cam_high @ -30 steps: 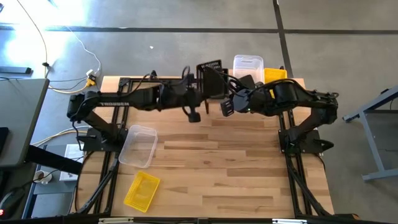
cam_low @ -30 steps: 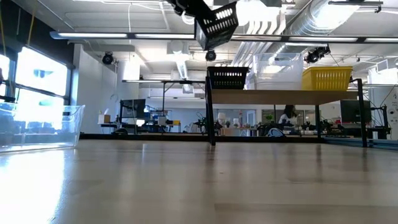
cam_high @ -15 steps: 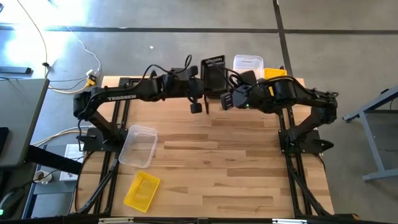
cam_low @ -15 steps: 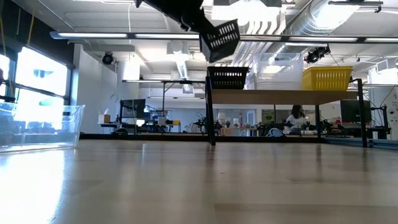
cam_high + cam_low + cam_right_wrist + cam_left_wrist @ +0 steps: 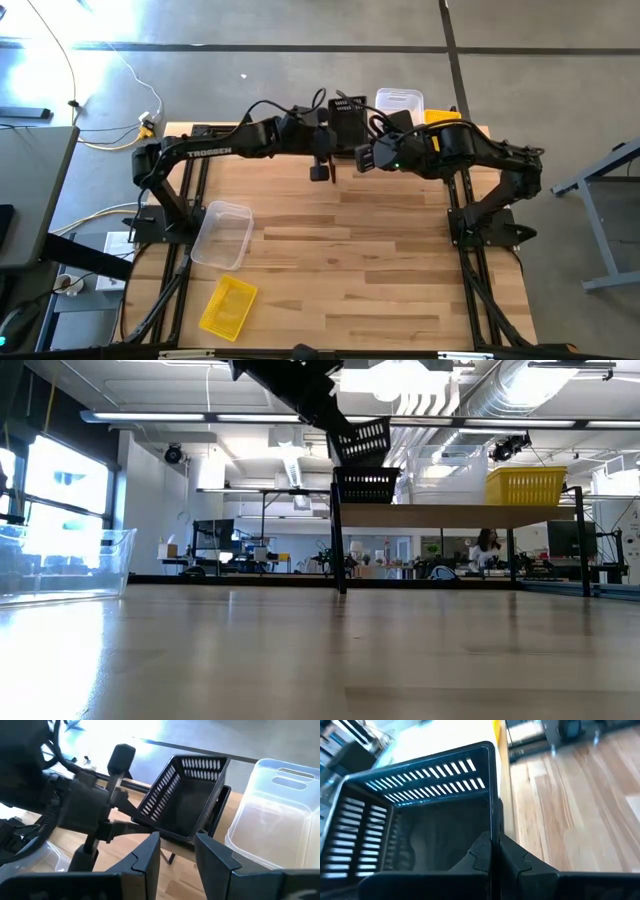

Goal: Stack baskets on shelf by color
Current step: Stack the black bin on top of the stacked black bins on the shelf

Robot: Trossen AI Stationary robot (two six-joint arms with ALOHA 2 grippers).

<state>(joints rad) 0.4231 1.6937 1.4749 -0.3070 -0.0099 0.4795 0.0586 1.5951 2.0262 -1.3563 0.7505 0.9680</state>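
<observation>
My left gripper (image 5: 492, 842) is shut on a black mesh basket (image 5: 362, 442) and holds it in the air just above a second black basket (image 5: 366, 485), which stands by its bottom on the shelf (image 5: 450, 515). Clear tubs (image 5: 445, 472) and yellow baskets (image 5: 525, 485) also stand on that shelf. In the high view the held basket (image 5: 348, 108) is at the table's far edge. My right gripper (image 5: 177, 842) is open and hovers close by, on the near side of the shelf, touching nothing. My left gripper pinches the top rim of one side wall (image 5: 492, 815) of the black basket, one finger inside the basket and one outside. The fingers slant down from the table's left. The basket is lifted clear and hangs tilted below them (image 5: 192, 795).
A clear tub (image 5: 222, 235) and a yellow basket (image 5: 228, 306) lie on the table's left near part. The middle and right of the tabletop (image 5: 400, 260) are bare wood. The two arms are close together in front of the shelf.
My left gripper has carried the black basket toward the table's far edge and down, so that it now hangs just over the black basket on the shelf. The basket has stayed tilted in the hold. My right arm has barely moved.
</observation>
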